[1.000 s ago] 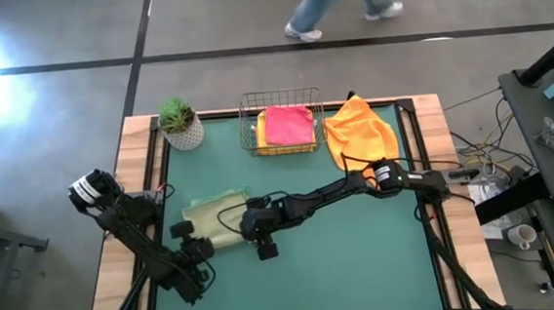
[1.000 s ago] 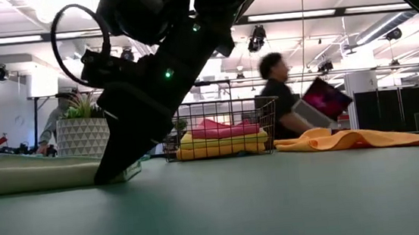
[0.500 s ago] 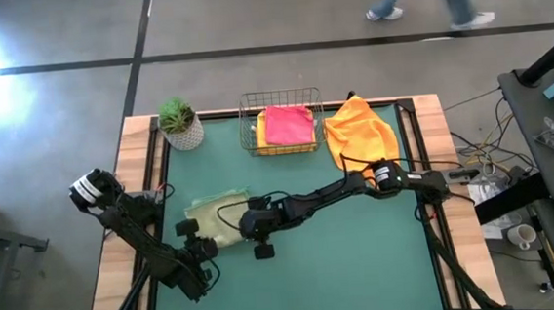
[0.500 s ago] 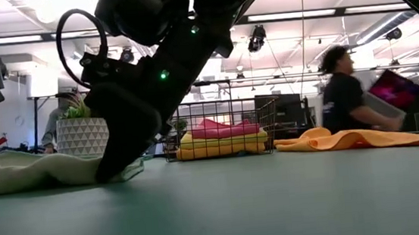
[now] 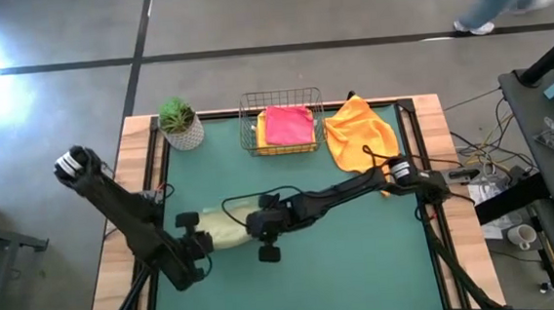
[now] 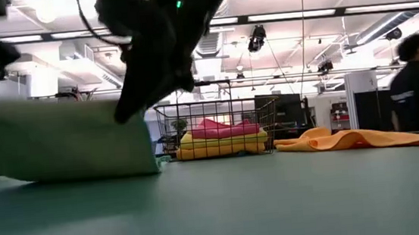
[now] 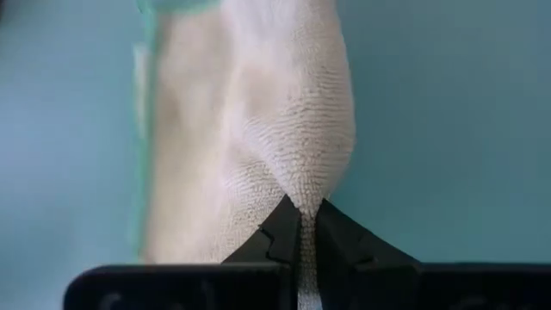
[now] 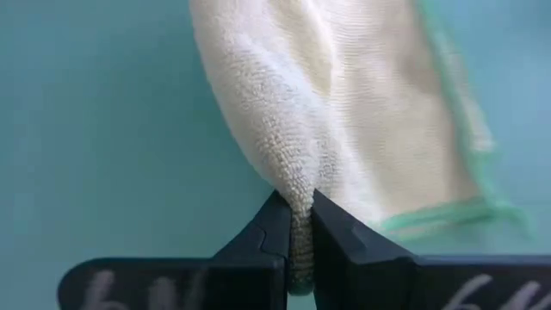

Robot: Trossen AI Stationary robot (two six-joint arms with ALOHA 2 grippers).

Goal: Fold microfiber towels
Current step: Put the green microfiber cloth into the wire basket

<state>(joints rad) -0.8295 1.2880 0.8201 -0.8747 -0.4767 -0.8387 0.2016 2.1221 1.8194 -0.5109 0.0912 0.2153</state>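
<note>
You've lifted the pale sage green microfiber towel [image 5: 225, 229] off the table since last frame: left gripper [image 7: 301, 226] and right gripper [image 8: 295, 226] each pinch a corner, front-left; fold underway.

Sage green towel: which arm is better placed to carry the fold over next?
Neither alone: the left gripper and right gripper each pinch the sage green towel, lifted above the table.

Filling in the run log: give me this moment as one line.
left gripper: shut on sage towel | right gripper: shut on sage towel | towel: lifted between both | orange towel: unfolded, beside basket
</note>
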